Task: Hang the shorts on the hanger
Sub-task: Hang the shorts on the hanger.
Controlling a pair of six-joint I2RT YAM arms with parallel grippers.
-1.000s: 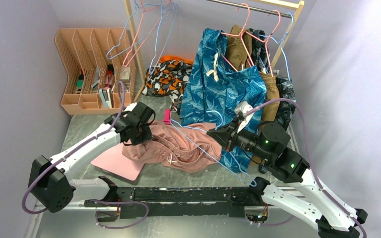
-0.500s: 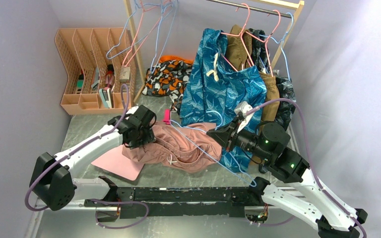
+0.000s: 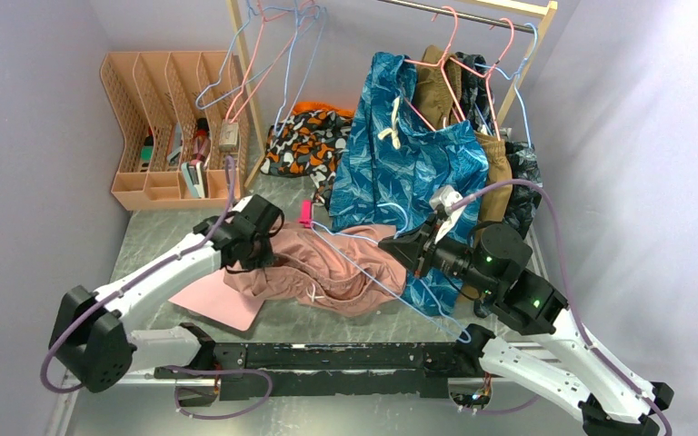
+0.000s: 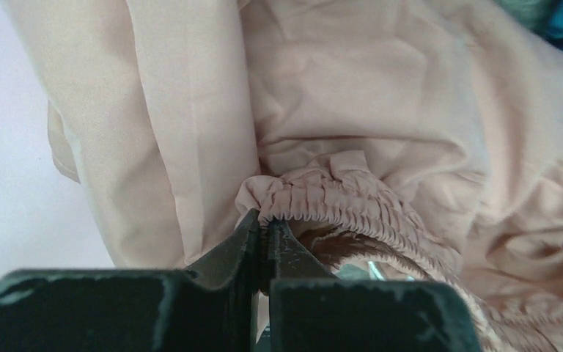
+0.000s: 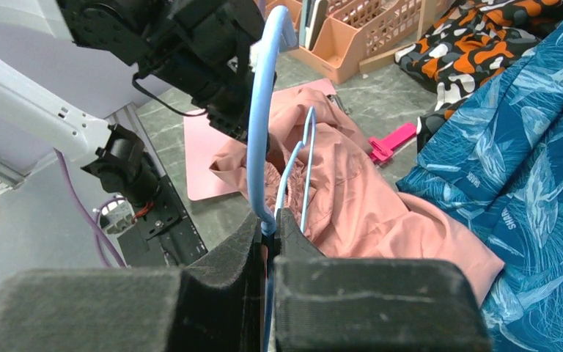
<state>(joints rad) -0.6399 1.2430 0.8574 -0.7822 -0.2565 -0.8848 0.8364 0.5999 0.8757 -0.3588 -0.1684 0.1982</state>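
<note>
The dusty-pink shorts (image 3: 327, 268) lie bunched on the table between the arms. My left gripper (image 3: 253, 256) is shut on their gathered elastic waistband (image 4: 322, 194) at the left end and holds it a little off the table. My right gripper (image 3: 398, 245) is shut on the light-blue wire hanger (image 3: 363, 263) near its hook (image 5: 258, 125). The hanger's wires run across the shorts (image 5: 352, 191) and one end sticks out free above the fabric. The white drawstring (image 3: 312, 292) hangs at the front.
A flat pink board (image 3: 214, 300) lies under the left arm. A blue patterned garment (image 3: 400, 163) hangs from the rail behind the shorts, with other clothes and pink hangers (image 3: 459, 54). A pink clip (image 3: 306, 213) lies on the table. An orange file rack (image 3: 168, 127) stands at the back left.
My left gripper has just closed on the waistband. The right arm and the hanger have stayed still.
</note>
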